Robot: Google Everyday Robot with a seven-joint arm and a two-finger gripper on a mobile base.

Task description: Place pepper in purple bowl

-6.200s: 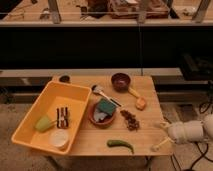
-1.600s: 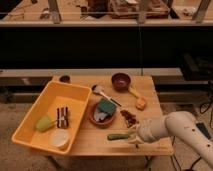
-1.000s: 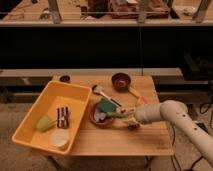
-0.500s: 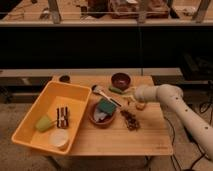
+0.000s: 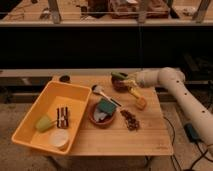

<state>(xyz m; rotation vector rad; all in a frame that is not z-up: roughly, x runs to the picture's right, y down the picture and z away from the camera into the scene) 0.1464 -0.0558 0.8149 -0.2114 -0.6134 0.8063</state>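
Observation:
The pepper (image 5: 119, 75), small and dark green, is held in my gripper (image 5: 126, 79) right above the purple bowl (image 5: 119, 85) at the back middle of the wooden table. The gripper is shut on the pepper, which sticks out to the left over the bowl's rim. My white arm (image 5: 167, 80) reaches in from the right.
A yellow tray (image 5: 35, 112) at the left holds a pale green cup (image 5: 44, 122), a dark striped item (image 5: 62, 117) and a white cup (image 5: 59, 139). An orange-brown bowl (image 5: 95, 119) holds a teal sponge (image 5: 106, 106). A dish brush (image 5: 100, 91), an orange object (image 5: 140, 103) and a dark cluster (image 5: 131, 120) lie nearby.
My gripper picked the pepper up from the table's front edge and carried it back, from beside the orange-brown bowl to above the purple bowl.

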